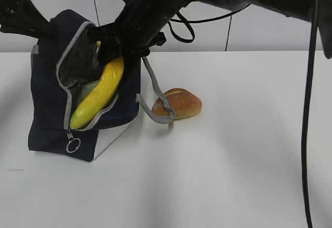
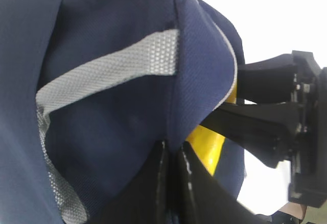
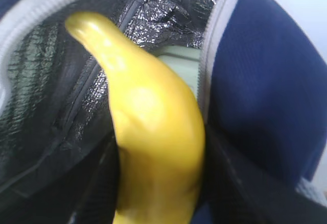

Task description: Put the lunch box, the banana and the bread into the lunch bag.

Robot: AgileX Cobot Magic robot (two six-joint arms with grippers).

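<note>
Bag (image 1: 52,119) stands on the left of the surface (image 1: 233,160), zipper mouth gaping toward the camera, foil lining visible.

Left tool (image 2: 171,155): fingers pressed together, pinching a fold of the bag's navy fabric at the top. Judgement: it's there to hold the mouth up and open so the other arm can load.

Right tool (image 1: 111,49): reaches across into the top of the opening, at the banana's upper end. Right wrist view shows the banana (image 3: 153,127) running straight out from the camera into the bag, dark fingers flanking it both sides, so jaws part-spread and apparently gripping the banana; exact contact is blurred.

Banana (image 1: 98,95): slanted in the opening, lower end down at the zipper edge and poking out over it, upper end inside. Not fully in yet.

Box (image 3: 179,66): pale green lid visible behind the banana, already inside.

Bread (image 1: 179,103): on the surface just right of the bag, beside the loose grey handle (image 1: 158,95). Not yet loaded.

Step in hand, I'd say: seating the banana; bread is left.
</note>
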